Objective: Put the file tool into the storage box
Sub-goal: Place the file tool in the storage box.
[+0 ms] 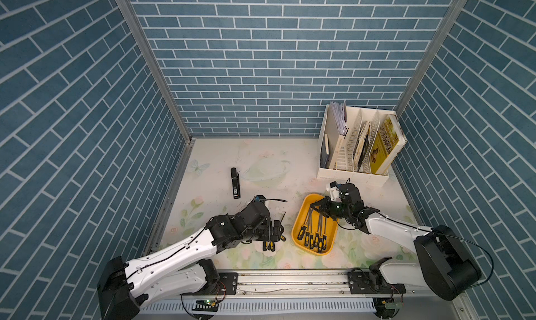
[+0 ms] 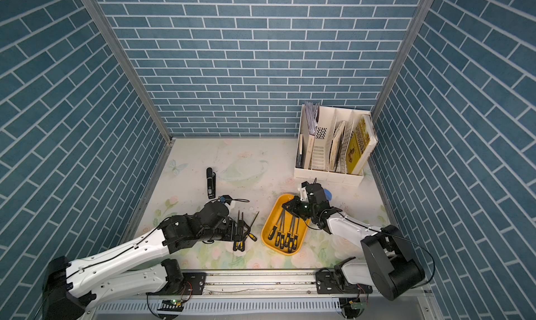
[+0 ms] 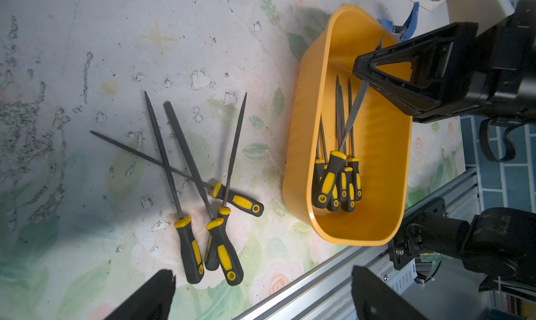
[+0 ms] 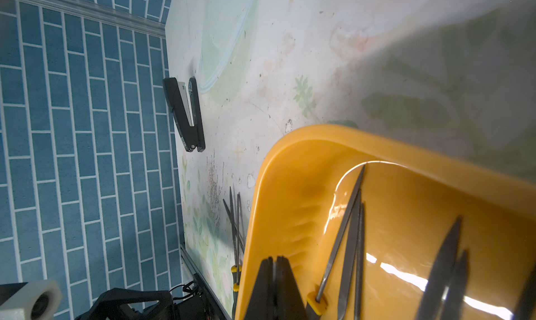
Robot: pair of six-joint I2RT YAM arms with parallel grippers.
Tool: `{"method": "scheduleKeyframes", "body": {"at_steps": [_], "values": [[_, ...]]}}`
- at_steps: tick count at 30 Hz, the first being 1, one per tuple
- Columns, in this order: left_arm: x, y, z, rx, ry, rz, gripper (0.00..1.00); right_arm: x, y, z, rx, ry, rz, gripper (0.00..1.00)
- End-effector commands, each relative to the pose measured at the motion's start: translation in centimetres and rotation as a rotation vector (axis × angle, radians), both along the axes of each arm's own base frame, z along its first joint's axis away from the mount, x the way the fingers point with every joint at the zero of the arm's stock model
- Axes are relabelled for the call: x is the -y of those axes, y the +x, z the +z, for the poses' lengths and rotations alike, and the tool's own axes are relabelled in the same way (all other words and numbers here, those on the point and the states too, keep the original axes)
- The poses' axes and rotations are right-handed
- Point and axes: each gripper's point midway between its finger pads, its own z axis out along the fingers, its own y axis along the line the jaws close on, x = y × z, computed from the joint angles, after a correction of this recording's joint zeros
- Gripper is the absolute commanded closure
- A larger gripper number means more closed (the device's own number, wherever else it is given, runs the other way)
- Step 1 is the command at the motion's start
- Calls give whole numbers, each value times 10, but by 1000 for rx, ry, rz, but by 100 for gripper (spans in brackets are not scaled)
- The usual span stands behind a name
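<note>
Files (image 3: 201, 185) crossed under left gripper (image 3: 262, 275), jaws wide: pinch one handle (image 3: 190, 246) squarely. Right gripper (image 4: 274, 260) closed, apparently empty, over box (image 3: 301, 130).

The storage box (image 4: 290, 188) is smooth, glossy yellow-orange plastic that catches glare. The files (image 3: 161, 147) have dull, dark grey metal shafts and black-and-yellow handles (image 3: 190, 249) with a slight plastic sheen. The worktop (image 3: 87, 57) looks matt, its floral print scuffed and flaking.
</note>
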Motion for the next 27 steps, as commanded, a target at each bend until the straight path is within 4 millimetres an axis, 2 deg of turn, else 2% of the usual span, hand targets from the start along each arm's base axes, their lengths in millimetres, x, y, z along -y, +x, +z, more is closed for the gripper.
{"method": "scheduleKeyframes", "body": {"at_steps": [1,6,10,15,20,24,27], "values": [[-6,0,-6,-4,28,14,0,-3,0,-8,-13,-10,-17,100],[-9,-1,-8,-9,29,25,0,-4,-4,-18,-31,-28,-9,100],[-13,-3,-12,-18,37,37,0,-3,-6,-21,-43,-42,-6,78],[-17,-6,-18,-37,45,53,0,0,-4,-15,-31,-73,1,64],[-25,-9,-33,-76,86,90,0,13,2,-1,3,-120,-12,57],[-28,-11,-48,-107,108,110,0,22,8,13,43,-155,-21,56],[-28,-14,-59,-124,151,106,5,22,9,19,63,-170,-8,56]]}}
